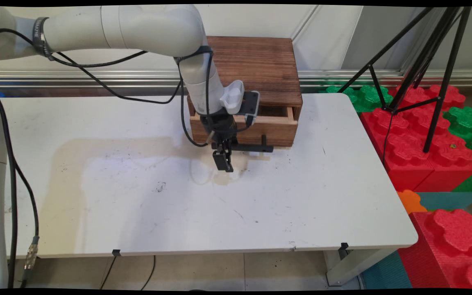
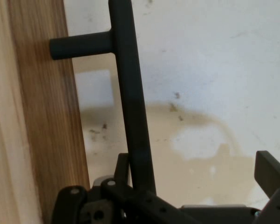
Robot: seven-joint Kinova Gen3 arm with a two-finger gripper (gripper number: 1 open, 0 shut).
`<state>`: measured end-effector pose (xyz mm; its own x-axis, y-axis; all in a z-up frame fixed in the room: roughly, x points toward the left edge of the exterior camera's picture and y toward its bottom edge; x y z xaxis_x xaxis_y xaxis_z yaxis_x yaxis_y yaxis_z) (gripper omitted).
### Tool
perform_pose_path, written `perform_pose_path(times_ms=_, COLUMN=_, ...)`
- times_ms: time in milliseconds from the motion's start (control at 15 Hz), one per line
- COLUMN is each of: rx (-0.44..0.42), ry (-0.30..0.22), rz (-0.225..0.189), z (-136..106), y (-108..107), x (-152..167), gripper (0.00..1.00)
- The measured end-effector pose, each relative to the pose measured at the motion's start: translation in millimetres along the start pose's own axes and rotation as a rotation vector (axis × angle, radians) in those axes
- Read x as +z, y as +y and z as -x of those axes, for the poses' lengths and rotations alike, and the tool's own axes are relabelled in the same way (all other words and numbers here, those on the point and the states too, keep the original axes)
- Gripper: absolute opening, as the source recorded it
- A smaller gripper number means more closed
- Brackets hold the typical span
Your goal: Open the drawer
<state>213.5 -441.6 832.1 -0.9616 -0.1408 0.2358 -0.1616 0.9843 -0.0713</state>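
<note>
A dark wooden box [image 1: 256,69] stands at the table's far edge. Its light wooden drawer [image 1: 279,127] is pulled out a little, leaving a dark gap under the box top. A black bar handle [image 1: 256,148] [image 2: 130,93] stands off the drawer front [image 2: 42,121] on short posts. My gripper [image 1: 223,164] [image 2: 195,172] points down at the table just in front of the drawer, at the handle's left end. It is open. The bar lies against the left finger [image 2: 122,163], and the right finger [image 2: 270,172] stands far from it. Nothing is held.
The white table [image 1: 137,205] carries a yellowish stain under the gripper and to its left. Black cables hang from the arm. Red and green foam blocks [image 1: 424,147] and a black tripod [image 1: 420,73] stand right of the table.
</note>
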Motion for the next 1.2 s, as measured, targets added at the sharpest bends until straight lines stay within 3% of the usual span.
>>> perform_pose_path(times_ms=1200, rx=0.017, ry=0.019, rz=0.068, z=-10.4, y=61.5, x=0.0, gripper=1.00)
